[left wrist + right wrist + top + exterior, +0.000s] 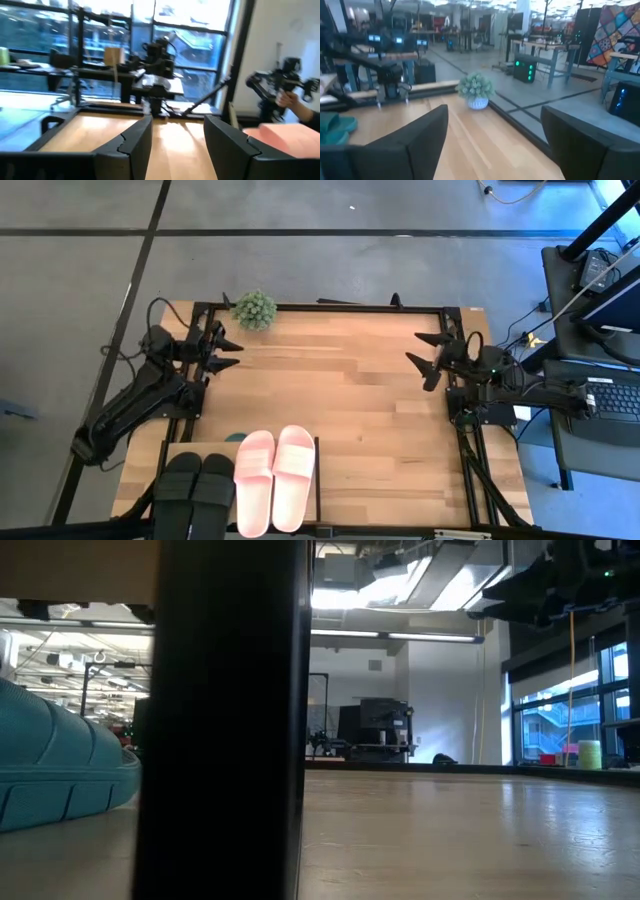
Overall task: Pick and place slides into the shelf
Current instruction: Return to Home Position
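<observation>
- Left edge of the table (350, 410): the left arm is held raised by the frame. The left gripper (236, 353) is held above the far left part of the board, empty, its jaws parted with a clear gap seen between the fingers (131, 145) in the left wrist view.
- Near left corner: the shelf (200, 448) is loaded. The black slides (195, 490) are laid side by side on its top board. A sliver of green slide (237, 437) is seen under the board's far edge; in the low view it is confirmed below, beside the black divider (225, 720).
- The pink slides (275, 478) are set on the top board, just beside the black pair and touching each other.
- A small plant (254, 308) is placed at the far edge, near the left gripper.
- Right side: the right gripper (418, 352) is held above the table, well apart from the shelf, jaws spread, nothing carried.

Judgement: placing looks finished, with only retreat to rest left. This is best done slowly, with jaws kept apart and wrists kept high; the plant should be given room by the left arm, and the shelf is not to be crossed.
</observation>
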Robot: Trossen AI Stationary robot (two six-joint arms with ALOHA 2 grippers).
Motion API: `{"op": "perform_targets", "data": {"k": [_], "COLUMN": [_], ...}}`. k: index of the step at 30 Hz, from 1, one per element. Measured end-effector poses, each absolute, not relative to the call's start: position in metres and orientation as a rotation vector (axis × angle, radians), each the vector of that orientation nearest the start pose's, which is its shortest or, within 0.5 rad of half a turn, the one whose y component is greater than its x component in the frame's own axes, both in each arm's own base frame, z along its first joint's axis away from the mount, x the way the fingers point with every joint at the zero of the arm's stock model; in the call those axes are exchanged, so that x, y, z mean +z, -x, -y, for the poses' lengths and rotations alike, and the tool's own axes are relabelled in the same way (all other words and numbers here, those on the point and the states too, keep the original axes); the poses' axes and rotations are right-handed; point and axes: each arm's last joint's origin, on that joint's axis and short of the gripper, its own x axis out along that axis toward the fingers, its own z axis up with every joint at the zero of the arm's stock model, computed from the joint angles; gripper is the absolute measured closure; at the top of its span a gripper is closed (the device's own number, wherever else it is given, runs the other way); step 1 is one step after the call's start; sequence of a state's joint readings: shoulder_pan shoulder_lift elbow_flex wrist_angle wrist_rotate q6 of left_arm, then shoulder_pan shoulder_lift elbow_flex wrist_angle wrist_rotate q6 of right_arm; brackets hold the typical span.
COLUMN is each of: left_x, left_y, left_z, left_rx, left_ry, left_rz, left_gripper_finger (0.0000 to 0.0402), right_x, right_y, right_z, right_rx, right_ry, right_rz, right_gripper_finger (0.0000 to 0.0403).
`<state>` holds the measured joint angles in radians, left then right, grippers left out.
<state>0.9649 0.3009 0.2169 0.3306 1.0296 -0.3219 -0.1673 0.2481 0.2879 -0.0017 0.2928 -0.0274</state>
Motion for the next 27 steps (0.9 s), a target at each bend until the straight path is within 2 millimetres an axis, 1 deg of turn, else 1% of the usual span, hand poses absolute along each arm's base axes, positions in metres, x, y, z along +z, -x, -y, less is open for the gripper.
{"op": "perform_targets", "data": {"k": [6, 12, 17, 22, 27], "left_x": [0.226, 0.210, 0.194, 0.193, 0.192], "left_y": [-0.069, -0.065, -0.065, -0.065, -0.065], "left_z": [-0.059, -0.055, -0.056, -0.059, -0.064], "left_rx": [0.024, 0.037, 0.077, 0.169, 0.365], "left_ry": [0.137, 0.144, 0.182, 0.201, 0.236], "left_rz": [0.190, 0.218, 0.229, 0.252, 0.311], "left_gripper_finger": [0.0233, 0.0233, 0.0233, 0.0233, 0.0233], "right_x": [0.243, 0.241, 0.239, 0.237, 0.236], "right_y": [-0.092, -0.090, -0.090, -0.090, -0.090], "right_z": [0.024, 0.024, 0.024, 0.024, 0.024], "right_rx": [-0.460, -0.460, -0.461, -0.460, -0.461], "right_ry": [-0.009, -0.025, -0.025, -0.043, -0.045], "right_rz": [0.063, 0.057, 0.027, 0.012, 0.006], "right_gripper_finger": [0.0085, 0.0085, 0.0085, 0.0085, 0.0085]}}
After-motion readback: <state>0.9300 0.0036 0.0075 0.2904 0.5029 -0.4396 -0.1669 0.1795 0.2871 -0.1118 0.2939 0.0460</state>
